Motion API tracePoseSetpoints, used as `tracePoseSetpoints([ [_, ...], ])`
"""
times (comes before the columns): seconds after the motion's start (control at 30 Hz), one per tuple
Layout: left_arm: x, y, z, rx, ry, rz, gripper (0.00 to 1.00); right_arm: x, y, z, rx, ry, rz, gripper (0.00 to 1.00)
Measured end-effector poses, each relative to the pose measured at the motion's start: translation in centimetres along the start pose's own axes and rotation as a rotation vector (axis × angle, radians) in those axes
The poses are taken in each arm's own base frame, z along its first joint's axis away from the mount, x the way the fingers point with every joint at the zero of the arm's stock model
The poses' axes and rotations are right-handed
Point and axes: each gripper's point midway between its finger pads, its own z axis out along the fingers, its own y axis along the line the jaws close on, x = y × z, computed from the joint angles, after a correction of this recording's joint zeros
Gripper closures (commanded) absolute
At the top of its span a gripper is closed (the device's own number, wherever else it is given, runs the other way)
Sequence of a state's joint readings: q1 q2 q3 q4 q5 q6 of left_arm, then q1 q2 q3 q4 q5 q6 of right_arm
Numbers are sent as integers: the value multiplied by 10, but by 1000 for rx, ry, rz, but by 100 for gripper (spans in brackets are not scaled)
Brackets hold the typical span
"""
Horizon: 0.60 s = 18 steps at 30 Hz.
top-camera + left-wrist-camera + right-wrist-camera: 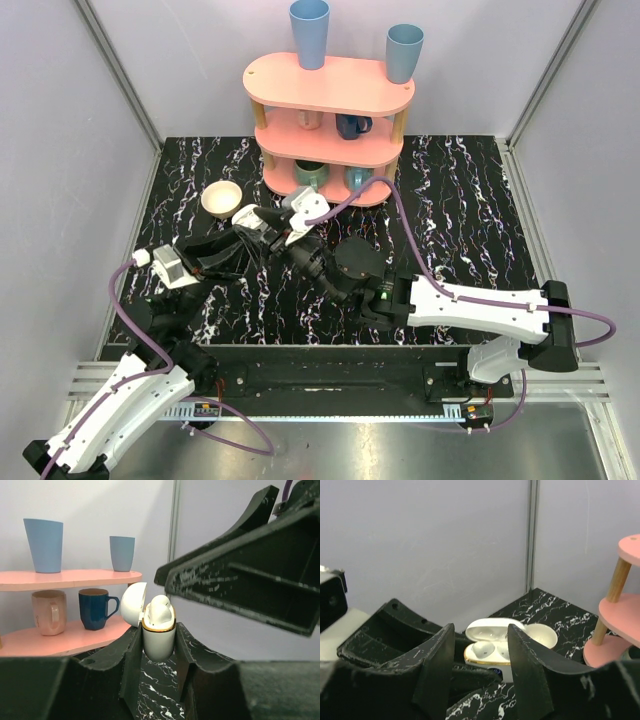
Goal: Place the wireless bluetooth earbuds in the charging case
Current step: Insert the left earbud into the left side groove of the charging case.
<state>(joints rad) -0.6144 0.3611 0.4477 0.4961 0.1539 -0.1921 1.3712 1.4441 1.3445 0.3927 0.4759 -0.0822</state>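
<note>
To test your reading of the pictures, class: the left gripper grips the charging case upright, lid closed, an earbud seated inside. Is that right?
Not quite: the lid is open, swung back, as the left wrist view shows. Otherwise yes: the left gripper grips the charging case upright, an earbud seated inside.

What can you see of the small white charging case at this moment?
The small glossy white plastic charging case stands upright, clamped at its sides by the left tool. Its rounded lid is hinged open, exposing a gold-trimmed rim. A white earbud sits in it, protruding above the rim. A second is seated beside it.
</note>
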Motion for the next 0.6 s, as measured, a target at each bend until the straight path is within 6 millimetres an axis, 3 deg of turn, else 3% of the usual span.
tracePoseSetpoints([
  [0.23, -10, -2, -1, 7, -32, 6, 100, -38, 0, 4, -8, -58, -2, 44],
  [0.37, -11, -3, -3, 12, -35, 16, 100, -48, -5, 2, 15, -62, -7, 43],
  [0.5, -10, -6, -4, 34, -25, 37, 100, -49, -22, 4, 80, -14, -22, 42],
  [0.6, -3, -11, -5, 68, 10, 65, 100, -46, -47, 12, 144, 43, -15, 41],
])
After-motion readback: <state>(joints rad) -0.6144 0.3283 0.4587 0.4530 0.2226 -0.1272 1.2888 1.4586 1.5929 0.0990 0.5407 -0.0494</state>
